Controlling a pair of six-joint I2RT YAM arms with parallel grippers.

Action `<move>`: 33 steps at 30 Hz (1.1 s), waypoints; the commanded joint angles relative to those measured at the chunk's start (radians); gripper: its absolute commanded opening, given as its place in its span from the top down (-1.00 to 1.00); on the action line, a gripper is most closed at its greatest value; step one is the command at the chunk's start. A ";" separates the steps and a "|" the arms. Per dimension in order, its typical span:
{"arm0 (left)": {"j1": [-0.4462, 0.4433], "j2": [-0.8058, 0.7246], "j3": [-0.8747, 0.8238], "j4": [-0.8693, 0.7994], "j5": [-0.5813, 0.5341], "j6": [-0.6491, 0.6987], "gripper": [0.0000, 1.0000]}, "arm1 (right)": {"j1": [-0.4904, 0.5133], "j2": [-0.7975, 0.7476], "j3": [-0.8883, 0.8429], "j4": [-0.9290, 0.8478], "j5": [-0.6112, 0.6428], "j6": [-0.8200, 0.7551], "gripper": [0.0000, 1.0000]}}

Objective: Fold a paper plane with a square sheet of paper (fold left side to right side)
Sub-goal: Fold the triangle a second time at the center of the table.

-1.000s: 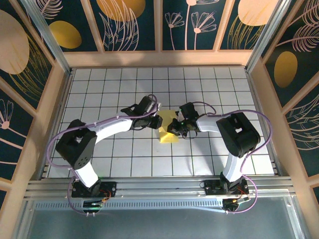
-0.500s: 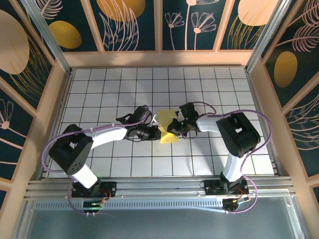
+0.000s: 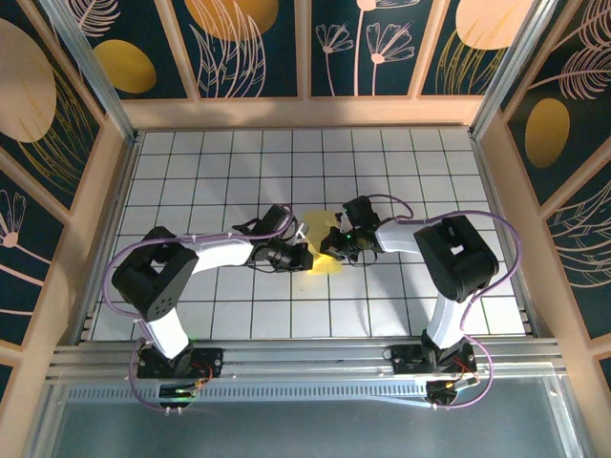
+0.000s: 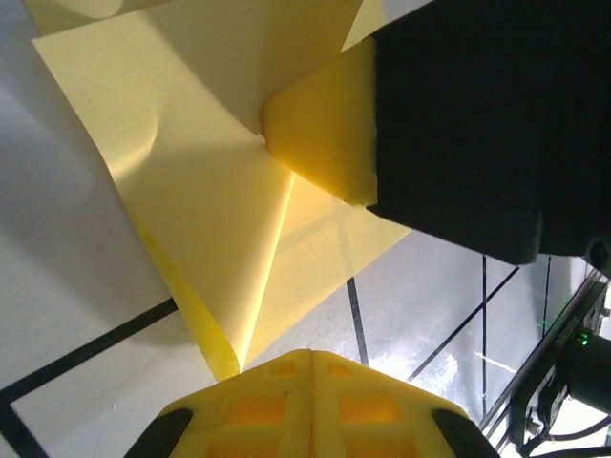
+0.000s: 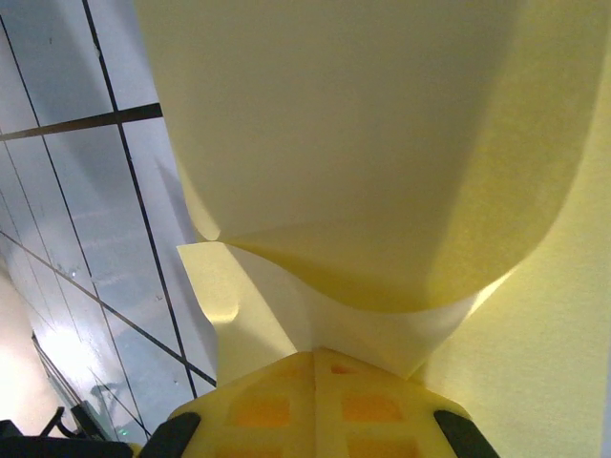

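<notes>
**A:** How does the left gripper (image 3: 305,256) stand?

**B:** Its fingers are pressed together, tip against tip, with no gap between them in the left wrist view. A folded corner of the square sheet of paper (image 3: 325,267) comes down to meet those tips on their left side. I cannot tell whether the corner is caught between them or only touches them.

**A:** And the right gripper (image 3: 332,246)?

**B:** It is closed as well, and pinching the paper. In its own wrist view, the layers of the sheet run down into the closed tips, and the paper bows up and away from them. From the left wrist, one yellow pad (image 4: 320,134) of the right gripper, on its black finger, presses on the sheet where several creases meet.

**A:** Where does the paper lie?

**B:** Near the middle of the white gridded table (image 3: 191,172), between the two grippers, which face each other tip to tip. It is creased and bent rather than flat. One part rises between the grippers and another lies on the tiles just in front of them.
</notes>
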 commanded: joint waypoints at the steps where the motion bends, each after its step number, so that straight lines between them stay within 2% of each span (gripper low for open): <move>1: 0.006 0.023 0.031 0.018 0.025 -0.002 0.86 | 0.016 0.029 -0.002 -0.082 0.047 -0.022 1.00; 33: 0.006 0.089 0.061 -0.049 -0.061 0.016 0.87 | 0.016 0.030 -0.004 -0.091 0.052 -0.028 1.00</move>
